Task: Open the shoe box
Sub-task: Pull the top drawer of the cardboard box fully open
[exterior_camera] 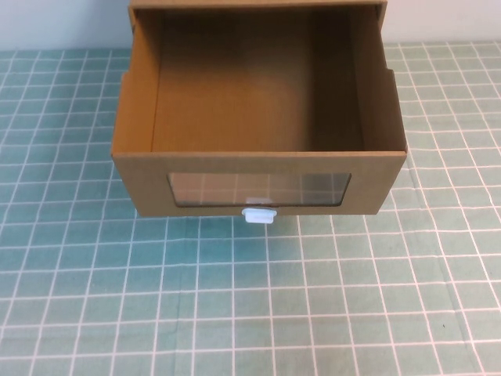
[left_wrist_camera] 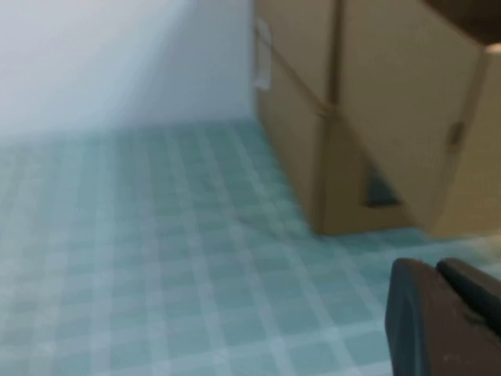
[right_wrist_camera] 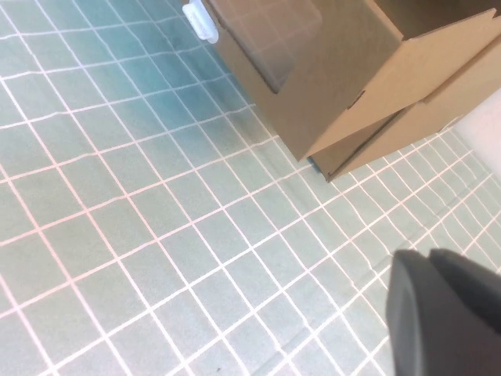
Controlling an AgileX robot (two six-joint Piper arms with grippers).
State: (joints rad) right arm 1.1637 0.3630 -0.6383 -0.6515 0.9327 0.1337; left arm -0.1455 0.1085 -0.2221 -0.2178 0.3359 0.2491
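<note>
Right gripper (right_wrist_camera: 430,260) and left gripper (left_wrist_camera: 438,270), both closed, flank the open brown cardboard shoe box (exterior_camera: 258,163) above the teal gridded mat (exterior_camera: 250,313).

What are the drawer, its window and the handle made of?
Drawer: brown cardboard, matte, raw cut edges. Window: probably clear plastic film; the grid of the mat shows through. Handle: white, smooth, likely plastic. Left gripper hangs in front of the drawer and off to its left, right gripper, shut, well away from its front corner; neither touches it.
</note>
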